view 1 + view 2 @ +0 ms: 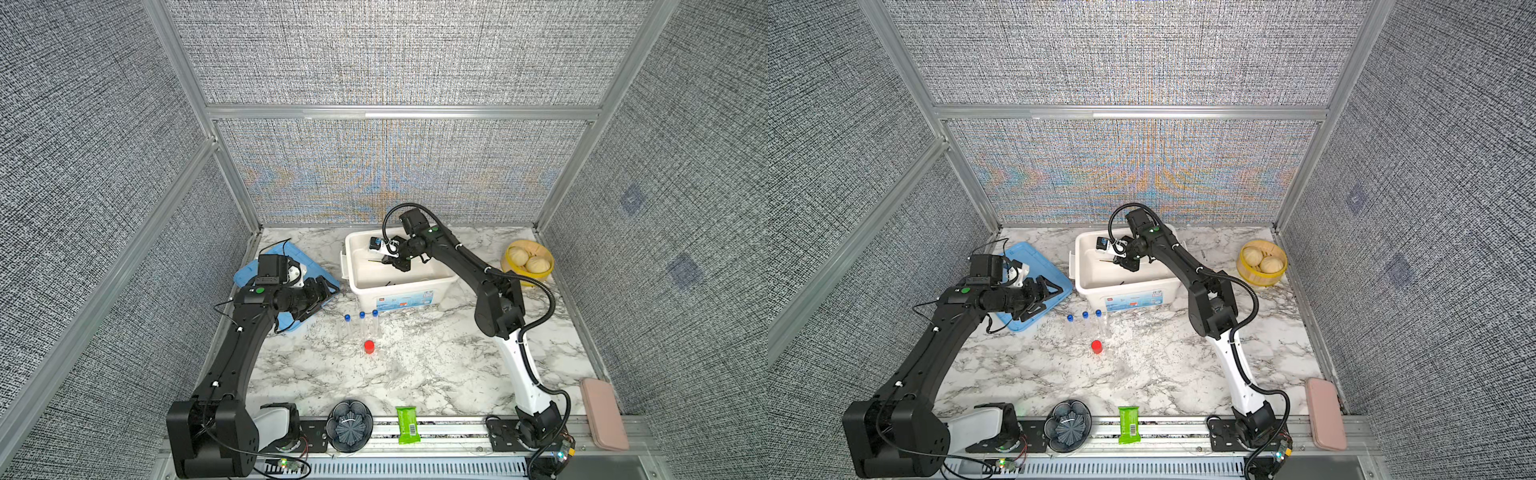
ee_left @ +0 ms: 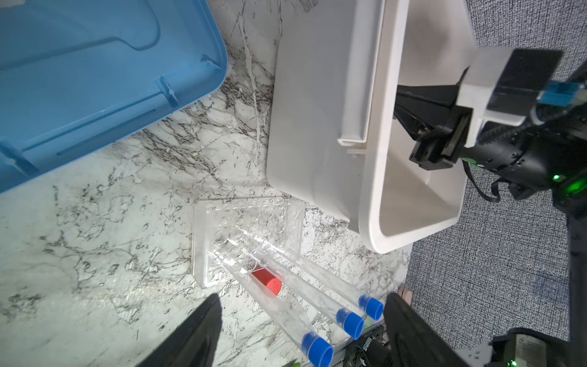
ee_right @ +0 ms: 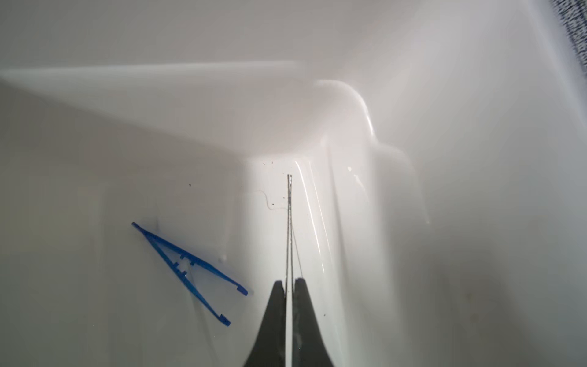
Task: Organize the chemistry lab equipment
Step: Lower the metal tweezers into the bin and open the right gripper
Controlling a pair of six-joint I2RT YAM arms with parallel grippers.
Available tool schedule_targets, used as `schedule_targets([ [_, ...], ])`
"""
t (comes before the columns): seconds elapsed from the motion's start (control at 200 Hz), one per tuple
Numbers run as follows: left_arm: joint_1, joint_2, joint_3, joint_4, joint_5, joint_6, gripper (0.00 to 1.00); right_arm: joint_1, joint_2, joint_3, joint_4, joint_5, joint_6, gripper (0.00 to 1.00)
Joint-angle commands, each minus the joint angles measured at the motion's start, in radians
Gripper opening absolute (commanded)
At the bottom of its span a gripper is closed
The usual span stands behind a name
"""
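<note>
Black jointed arms (image 1: 232, 353), white base links (image 1: 519, 374), black cables (image 1: 549, 303), green lights (image 1: 260, 290)

Glossy white plastic bin (image 3: 127, 143), thin silver metal tweezers (image 3: 289, 222) — smooth marble-look tabletop (image 1: 415, 374)

Looking down in both top views from high above the near edge, taking in the whole marble table (image 1: 415, 374) and both arms. From the left wrist, close and slanted over the blue-capped tubes (image 2: 305, 289), sharing the white bin (image 2: 317, 127) with the top views. From the right wrist, very near, facing into that bin's floor past the right claw (image 3: 288, 281).
</note>
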Motion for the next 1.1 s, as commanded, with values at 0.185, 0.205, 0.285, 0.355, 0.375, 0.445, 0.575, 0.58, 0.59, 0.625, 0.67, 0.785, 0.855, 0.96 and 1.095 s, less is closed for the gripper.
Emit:
schedule_targets([
  [0.185, 0.001, 0.002, -0.016, 0.024, 0.021, 0.008, 0.81, 0.003, 0.082, 0.046, -0.023, 0.065, -0.039, 0.00],
  [0.205, 0.001, 0.005, -0.014, 0.020, 0.022, 0.010, 0.81, 0.003, 0.086, 0.048, -0.020, 0.070, -0.040, 0.00],
  [0.285, 0.001, 0.004, -0.010, 0.009, 0.026, 0.016, 0.81, 0.003, 0.100, 0.057, -0.018, 0.079, -0.039, 0.00],
  [0.355, 0.001, -0.004, -0.019, 0.021, 0.025, 0.010, 0.82, 0.003, 0.104, 0.056, -0.010, 0.080, -0.039, 0.00],
  [0.375, 0.001, -0.005, -0.020, 0.022, 0.025, 0.009, 0.82, 0.003, 0.104, 0.054, -0.006, 0.082, -0.039, 0.00],
  [0.445, 0.001, -0.002, -0.013, 0.015, 0.028, 0.011, 0.81, 0.003, 0.113, 0.053, 0.006, 0.094, -0.040, 0.00],
  [0.575, 0.000, -0.016, -0.017, 0.016, 0.026, 0.007, 0.82, 0.003, 0.119, 0.056, 0.011, 0.106, -0.039, 0.01],
  [0.58, 0.001, -0.016, -0.018, 0.017, 0.026, 0.006, 0.82, 0.004, 0.118, 0.056, 0.010, 0.106, -0.039, 0.01],
  [0.59, 0.001, -0.017, -0.018, 0.018, 0.026, 0.006, 0.81, 0.004, 0.117, 0.056, 0.011, 0.107, -0.039, 0.03],
  [0.625, 0.001, -0.020, -0.019, 0.016, 0.025, 0.007, 0.82, 0.004, 0.111, 0.053, 0.012, 0.108, -0.039, 0.07],
  [0.67, 0.000, -0.020, -0.013, 0.004, 0.025, 0.011, 0.81, 0.006, 0.100, 0.043, 0.021, 0.109, -0.036, 0.13],
  [0.785, 0.001, -0.036, -0.013, -0.005, 0.017, 0.012, 0.81, 0.012, 0.062, 0.030, 0.031, 0.105, -0.027, 0.20],
  [0.855, 0.001, -0.044, -0.016, -0.001, 0.016, 0.008, 0.81, 0.012, 0.031, 0.018, 0.035, 0.106, -0.017, 0.22],
  [0.96, 0.001, -0.053, -0.003, -0.026, 0.014, 0.012, 0.81, 0.018, -0.025, -0.024, 0.062, 0.095, -0.013, 0.29],
  [1.095, 0.000, -0.095, -0.013, -0.009, 0.004, -0.005, 0.81, 0.027, -0.120, -0.059, 0.058, 0.076, 0.009, 0.29],
])
